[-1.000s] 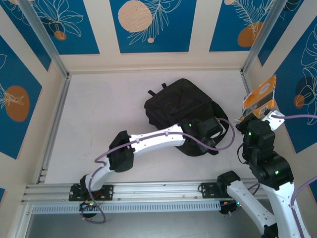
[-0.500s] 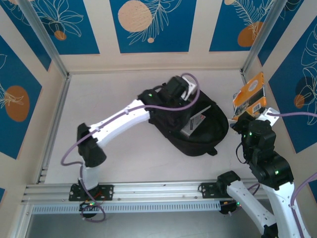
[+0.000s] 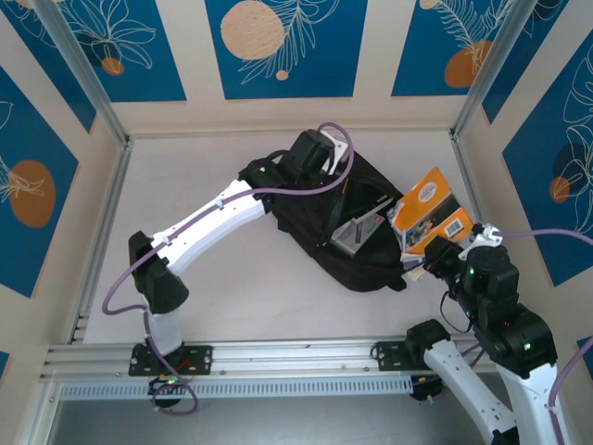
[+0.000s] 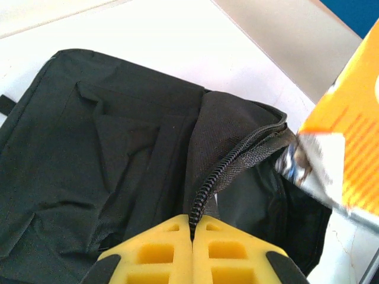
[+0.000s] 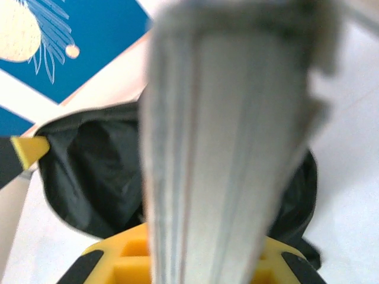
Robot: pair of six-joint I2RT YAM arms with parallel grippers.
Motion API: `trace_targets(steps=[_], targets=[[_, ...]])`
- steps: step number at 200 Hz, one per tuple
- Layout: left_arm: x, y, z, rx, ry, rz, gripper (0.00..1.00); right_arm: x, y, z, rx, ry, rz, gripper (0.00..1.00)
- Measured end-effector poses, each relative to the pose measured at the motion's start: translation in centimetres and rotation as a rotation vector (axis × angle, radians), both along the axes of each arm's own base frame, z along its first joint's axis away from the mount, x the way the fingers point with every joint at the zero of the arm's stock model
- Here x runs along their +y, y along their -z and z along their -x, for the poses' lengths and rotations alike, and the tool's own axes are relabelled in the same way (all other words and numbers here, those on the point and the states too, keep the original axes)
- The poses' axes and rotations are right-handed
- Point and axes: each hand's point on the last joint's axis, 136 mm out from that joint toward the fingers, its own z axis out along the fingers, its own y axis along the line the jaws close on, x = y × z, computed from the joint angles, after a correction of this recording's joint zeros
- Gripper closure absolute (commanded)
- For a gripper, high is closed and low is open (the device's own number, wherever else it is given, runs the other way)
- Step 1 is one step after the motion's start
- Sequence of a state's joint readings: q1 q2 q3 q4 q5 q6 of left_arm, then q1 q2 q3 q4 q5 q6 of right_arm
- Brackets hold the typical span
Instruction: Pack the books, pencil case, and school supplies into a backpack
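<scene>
Pinching the zipper edge (image 4: 237, 157), the left fingers (image 4: 160, 254) are pressing together on it and lifting the mouth of the backpack (image 3: 306, 236) open as it is lying on the tabletop (image 3: 185, 185). The right fingers (image 5: 121, 266) are clamping the lower end of an orange book (image 3: 424, 215), which is standing up from them and hanging just over the right rim of the opening. From the right fingers, the dark cavity is lying ahead and to the left, past the book's free end. The right arm is the nearer one. The book's long axis is likely needing to tip down into the mouth, its flat face running along the gap rather than across it.
</scene>
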State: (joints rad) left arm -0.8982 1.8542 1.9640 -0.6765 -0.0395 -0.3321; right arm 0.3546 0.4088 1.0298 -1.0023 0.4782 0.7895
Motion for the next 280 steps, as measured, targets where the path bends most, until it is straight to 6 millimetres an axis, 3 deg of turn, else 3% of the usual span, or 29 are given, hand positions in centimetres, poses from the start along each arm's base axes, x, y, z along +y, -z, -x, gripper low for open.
trace_targets(steps=[67, 119, 189, 252, 280], targets=[[0.1, -0.2, -0.2, 0.003, -0.001, 0.010, 1.00, 4.8, 6.6, 0.9, 0.208, -0.121, -0.293, 1.00], [0.6, -1.9, 0.8, -0.005, 0.025, 0.043, 1.00, 7.7, 9.6, -1.5, 0.238, -0.114, -0.593, 1.00], [1.5, -3.2, 2.0, -0.027, 0.058, 0.055, 1.00, 8.1, 7.4, -5.7, 0.106, -0.125, -0.771, 1.00], [1.3, -3.2, 2.8, -0.018, 0.108, 0.050, 1.00, 7.2, 9.4, -9.0, 0.031, -0.066, -0.835, 1.00], [1.3, -3.4, 2.9, -0.015, 0.114, 0.049, 1.00, 7.0, 8.6, -9.9, -0.004, -0.060, -0.868, 1.00]])
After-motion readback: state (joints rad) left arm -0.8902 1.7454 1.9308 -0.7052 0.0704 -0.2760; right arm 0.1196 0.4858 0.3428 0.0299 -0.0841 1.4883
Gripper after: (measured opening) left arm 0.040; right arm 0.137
